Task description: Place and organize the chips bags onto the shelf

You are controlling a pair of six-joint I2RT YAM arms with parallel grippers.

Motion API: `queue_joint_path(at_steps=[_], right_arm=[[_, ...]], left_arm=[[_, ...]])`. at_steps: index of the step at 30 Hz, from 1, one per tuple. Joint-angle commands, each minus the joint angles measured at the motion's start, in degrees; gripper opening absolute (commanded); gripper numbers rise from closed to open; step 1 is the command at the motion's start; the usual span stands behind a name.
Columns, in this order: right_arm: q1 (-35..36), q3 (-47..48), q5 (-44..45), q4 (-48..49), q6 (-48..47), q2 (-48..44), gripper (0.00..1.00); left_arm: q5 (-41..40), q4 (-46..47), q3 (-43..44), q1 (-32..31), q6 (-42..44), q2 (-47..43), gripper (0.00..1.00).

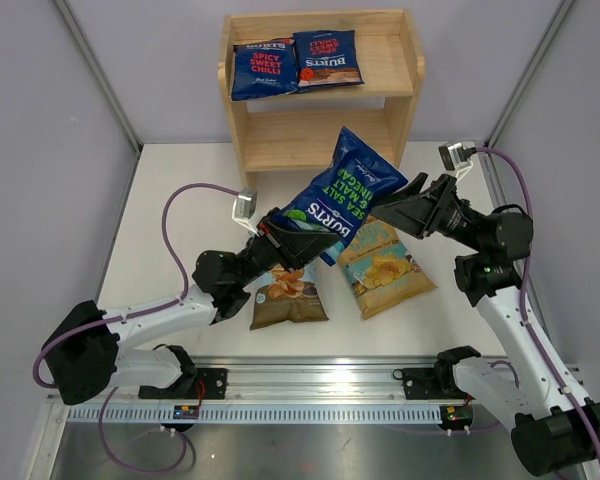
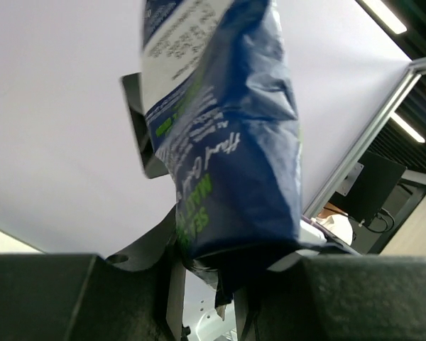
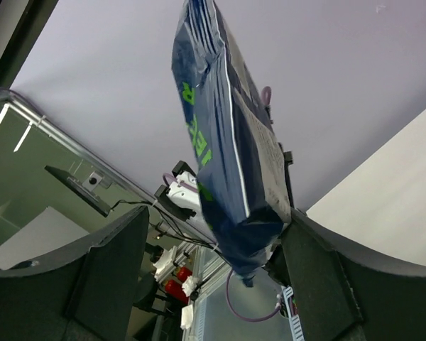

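My left gripper (image 1: 288,236) is shut on the lower end of the green-marked dark blue Burts bag (image 1: 342,195) and holds it raised and tilted above the table, in front of the wooden shelf (image 1: 405,62). The left wrist view shows the bag (image 2: 227,156) pinched between my left gripper (image 2: 209,273) jaws. My right gripper (image 1: 404,200) is open at the bag's right edge. In its wrist view the bag (image 3: 224,149) hangs between the wide-apart jaws of my right gripper (image 3: 214,220). Two red-lettered Burts bags (image 1: 264,68) (image 1: 326,57) lie on the top tier.
The Cassava bag (image 1: 288,295) and the yellow/teal bag (image 1: 385,265) lie flat on the table under the raised bag. The shelf's lower tier (image 1: 300,135) is bare. Grey walls close in on both sides.
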Motion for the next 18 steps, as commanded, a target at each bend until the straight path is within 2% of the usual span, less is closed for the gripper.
queue_joint_path(at_steps=[1, 4, 7, 14, 15, 16, 18], right_arm=[[0.72, -1.37, -1.94, 7.12, 0.21, -3.05, 0.84], [0.81, -2.16, 0.24, 8.27, 0.39, -3.4, 0.86], [0.81, -0.67, 2.71, 1.86, -2.15, -2.35, 0.86], [1.25, 1.62, 7.64, -7.64, -8.48, -1.65, 0.75], [1.34, 1.7, 7.47, -7.38, -8.49, -1.21, 0.7], [1.42, 1.7, 6.6, -5.99, -7.88, -0.86, 0.58], [1.43, 1.97, 5.54, -5.01, -7.52, -0.42, 0.47]], left_arm=[[0.2, 3.3, -0.5, 1.18, -2.95, -0.56, 0.13], [1.25, 2.41, 0.29, 1.18, -3.2, -0.04, 0.11], [2.93, 5.3, 1.08, 1.01, -4.96, 2.07, 0.11], [6.53, 9.7, 3.1, 0.92, -8.56, 5.41, 0.1], [7.14, 9.96, 3.54, 0.83, -9.0, 5.76, 0.1], [7.24, 10.05, 3.55, 0.83, -9.09, 5.85, 0.1], [7.41, 10.06, 3.55, 0.83, -8.66, 5.68, 0.13]])
